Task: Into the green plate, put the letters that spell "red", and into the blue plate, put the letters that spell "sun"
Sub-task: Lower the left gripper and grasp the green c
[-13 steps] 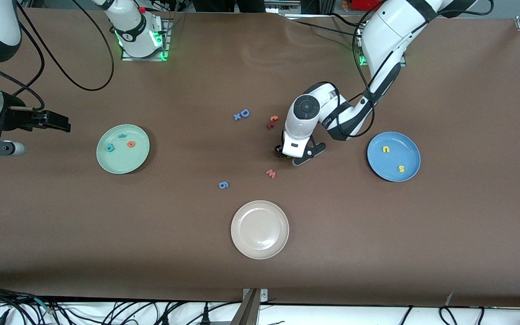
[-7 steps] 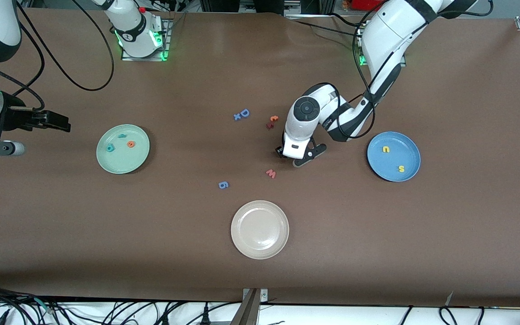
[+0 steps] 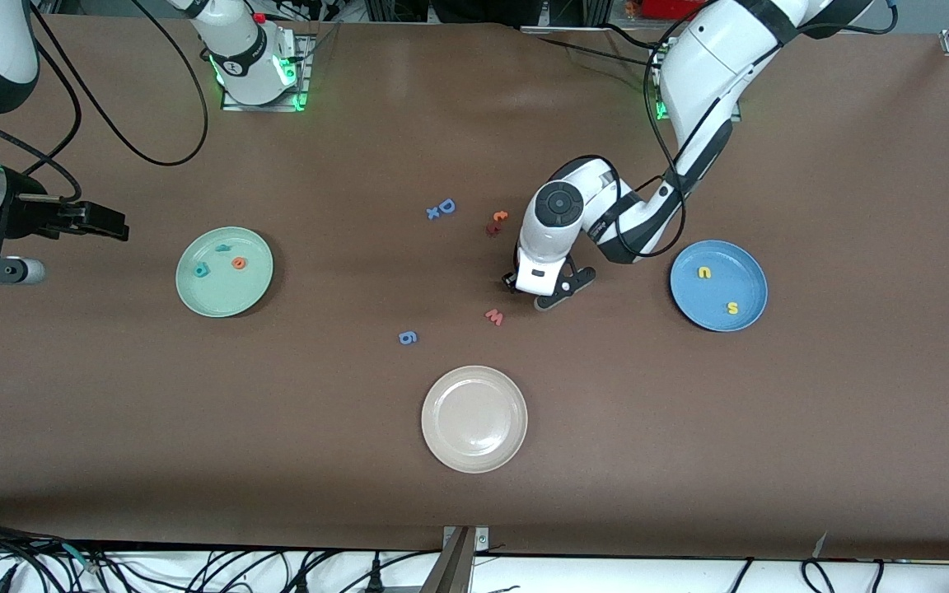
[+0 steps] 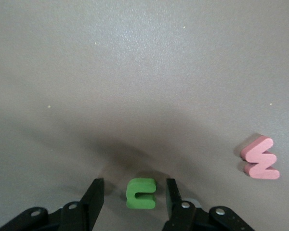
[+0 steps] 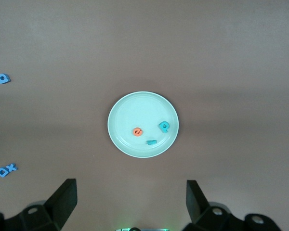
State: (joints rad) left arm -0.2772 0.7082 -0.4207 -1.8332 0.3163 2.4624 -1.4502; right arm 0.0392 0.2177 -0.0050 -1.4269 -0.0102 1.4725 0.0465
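Note:
The green "n" lies flat on the table between the fingers of my left gripper, which is open with a gap on each side of the letter. In the front view the left gripper hides the "n". The blue plate holds a yellow "u" and a yellow "s". The green plate holds the orange "e", teal "d" and teal "r". My right gripper waits open at the right arm's end of the table, looking down on the green plate.
A red "w" lies just nearer the front camera than the left gripper. A blue "g", a blue "D" with an "x" and an orange-and-red letter pair lie mid-table. A beige-white plate sits nearest the front camera.
The left gripper's fingers have drawn closer together around the green "n", and the hand has shifted slightly. The right arm has not moved.

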